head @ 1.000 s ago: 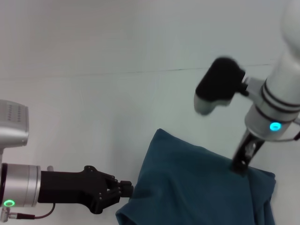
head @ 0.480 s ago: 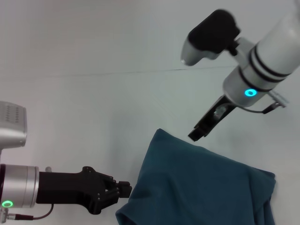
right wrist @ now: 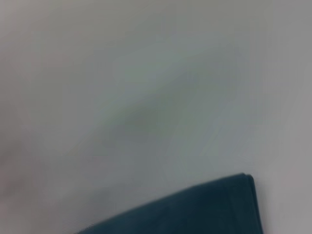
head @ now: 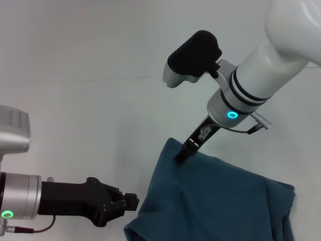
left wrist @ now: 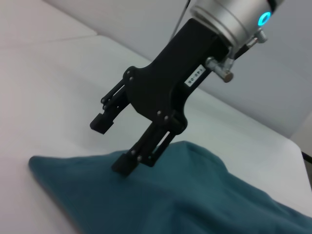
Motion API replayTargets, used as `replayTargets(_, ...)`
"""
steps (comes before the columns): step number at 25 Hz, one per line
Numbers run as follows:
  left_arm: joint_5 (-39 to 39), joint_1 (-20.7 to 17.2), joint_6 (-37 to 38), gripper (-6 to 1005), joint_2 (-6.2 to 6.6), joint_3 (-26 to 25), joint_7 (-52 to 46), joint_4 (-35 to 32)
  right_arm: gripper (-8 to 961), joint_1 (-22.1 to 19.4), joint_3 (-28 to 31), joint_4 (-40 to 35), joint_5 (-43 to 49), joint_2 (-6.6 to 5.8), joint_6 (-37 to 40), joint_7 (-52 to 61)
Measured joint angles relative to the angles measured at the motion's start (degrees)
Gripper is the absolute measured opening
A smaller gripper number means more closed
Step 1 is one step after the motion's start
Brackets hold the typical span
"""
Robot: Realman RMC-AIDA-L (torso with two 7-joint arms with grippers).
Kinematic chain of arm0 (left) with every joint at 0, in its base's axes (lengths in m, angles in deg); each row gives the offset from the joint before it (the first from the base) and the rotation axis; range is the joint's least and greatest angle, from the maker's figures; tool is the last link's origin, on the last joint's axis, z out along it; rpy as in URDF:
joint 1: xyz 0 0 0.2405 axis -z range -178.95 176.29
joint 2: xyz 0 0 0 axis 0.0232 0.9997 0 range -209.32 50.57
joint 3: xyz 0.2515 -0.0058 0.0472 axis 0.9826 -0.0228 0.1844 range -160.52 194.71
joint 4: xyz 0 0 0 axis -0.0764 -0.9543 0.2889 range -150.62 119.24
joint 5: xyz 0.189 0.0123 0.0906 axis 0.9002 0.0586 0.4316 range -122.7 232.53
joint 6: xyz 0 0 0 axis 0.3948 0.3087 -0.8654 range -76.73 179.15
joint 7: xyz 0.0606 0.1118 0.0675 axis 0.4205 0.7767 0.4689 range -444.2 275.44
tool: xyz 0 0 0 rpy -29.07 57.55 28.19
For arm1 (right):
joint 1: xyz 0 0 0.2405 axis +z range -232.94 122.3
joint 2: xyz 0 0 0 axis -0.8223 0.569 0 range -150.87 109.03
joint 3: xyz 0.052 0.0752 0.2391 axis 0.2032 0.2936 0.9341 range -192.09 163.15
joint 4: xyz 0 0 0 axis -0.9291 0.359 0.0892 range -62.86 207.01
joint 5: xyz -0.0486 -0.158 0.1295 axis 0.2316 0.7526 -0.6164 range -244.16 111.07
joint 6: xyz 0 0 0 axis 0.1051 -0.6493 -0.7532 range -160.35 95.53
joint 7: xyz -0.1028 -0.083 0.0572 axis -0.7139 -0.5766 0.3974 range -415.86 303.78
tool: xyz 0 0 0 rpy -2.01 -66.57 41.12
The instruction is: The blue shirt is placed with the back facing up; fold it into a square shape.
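The blue shirt (head: 215,201) lies folded and bunched on the white table at the front right, plain side up. My right gripper (head: 183,152) stands open over its far left corner. In the left wrist view the right gripper (left wrist: 113,144) has one fingertip (left wrist: 123,165) hovering above the blue shirt (left wrist: 185,195) and the other raised clear of it. A corner of the blue shirt (right wrist: 195,212) shows in the right wrist view. My left gripper (head: 132,202) hovers low beside the shirt's left edge, shut, a small gap away from the cloth.
The white table (head: 90,100) stretches bare to the left and behind the shirt. A faint seam line (head: 125,78) crosses it at the back.
My right arm lifted off the shirt's right side, swung left and came down at the far left corner. The left gripper drew back slightly from the shirt's edge.
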Motion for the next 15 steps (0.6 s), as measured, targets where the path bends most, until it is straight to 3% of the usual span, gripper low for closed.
replayTargets(10, 1.78, 0.81, -0.27, 149, 1.16, -0.01, -3.36, -0.32, 920, 0.5, -2.11, 4.54, -3.6, 0.03, -8.06, 2.53)
replayTargets(15, 6.21, 1.68, 0.01, 172, 1.47, -0.01, -8.92, -2.37, 916, 0.5, -2.95, 4.53, -4.15, 0.07, -9.38, 3.15)
